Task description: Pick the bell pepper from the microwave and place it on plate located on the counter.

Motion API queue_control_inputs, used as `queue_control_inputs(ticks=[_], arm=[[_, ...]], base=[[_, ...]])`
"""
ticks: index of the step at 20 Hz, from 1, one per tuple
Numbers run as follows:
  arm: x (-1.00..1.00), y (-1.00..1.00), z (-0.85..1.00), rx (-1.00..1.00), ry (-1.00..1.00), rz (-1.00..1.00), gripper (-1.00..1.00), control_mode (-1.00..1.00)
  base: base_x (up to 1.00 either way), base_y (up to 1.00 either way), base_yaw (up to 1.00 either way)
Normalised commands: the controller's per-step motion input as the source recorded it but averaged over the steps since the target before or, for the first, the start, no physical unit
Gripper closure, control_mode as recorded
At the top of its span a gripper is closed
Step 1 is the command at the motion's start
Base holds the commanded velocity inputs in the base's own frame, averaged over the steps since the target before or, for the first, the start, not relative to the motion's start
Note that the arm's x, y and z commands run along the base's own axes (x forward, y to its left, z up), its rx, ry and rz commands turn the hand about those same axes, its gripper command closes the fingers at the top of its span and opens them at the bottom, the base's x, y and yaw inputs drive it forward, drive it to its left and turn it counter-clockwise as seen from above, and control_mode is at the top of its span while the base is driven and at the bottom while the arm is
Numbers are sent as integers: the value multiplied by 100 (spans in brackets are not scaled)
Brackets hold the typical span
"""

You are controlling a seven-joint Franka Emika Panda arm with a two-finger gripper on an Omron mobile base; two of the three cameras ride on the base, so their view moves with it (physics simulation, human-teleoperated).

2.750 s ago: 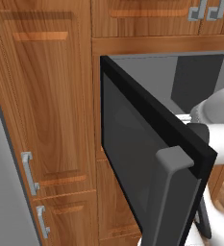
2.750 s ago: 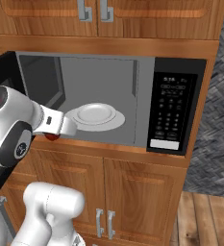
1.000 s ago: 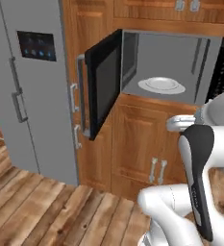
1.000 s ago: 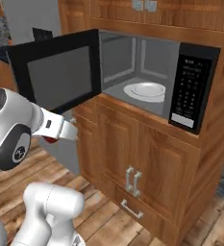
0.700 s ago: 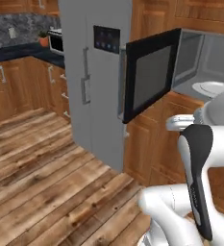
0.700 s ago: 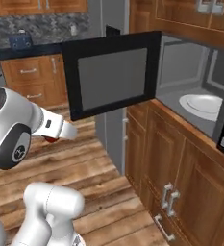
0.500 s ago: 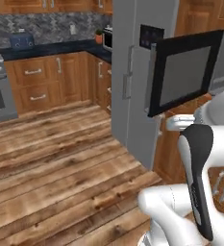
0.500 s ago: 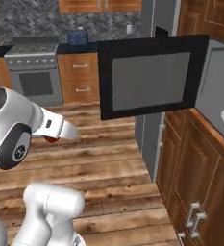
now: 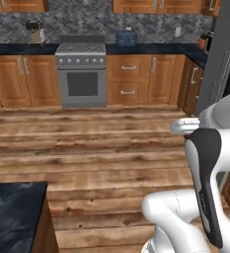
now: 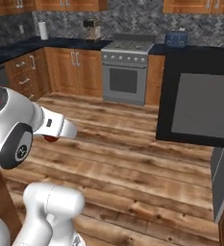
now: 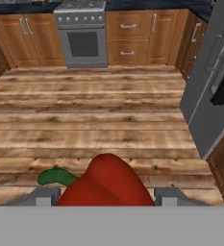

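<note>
While the gripper (image 11: 104,194) is closed on the bell pepper (image 11: 104,185) above the wooden floor (image 11: 94,125), risk is slippage in transit. Counter (image 9: 15,212) lies near left; plate location cannot be confirmed.

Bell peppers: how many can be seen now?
1. The bell pepper sits between the fingertips of the gripper in the hand view, above the wooden floor. Others may be hidden.

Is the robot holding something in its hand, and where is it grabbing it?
Yes, the gripper holds the bell pepper. Its two fingers sit on either side of the red body, with the green stem sticking out sideways.
</note>
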Motion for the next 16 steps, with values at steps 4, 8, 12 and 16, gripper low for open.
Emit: queue_control_inputs(ticks=[4,8,12,16], arm=[[0,0,0,0,0,0,100,100],[0,0,0,0,0,0,100,100],[0,0,0,0,0,0,100,100],[0,0,0,0,0,0,100,100]], base=[[94,-3,15],[100,-9,2],[100,-16,0],[100,-17,0]])
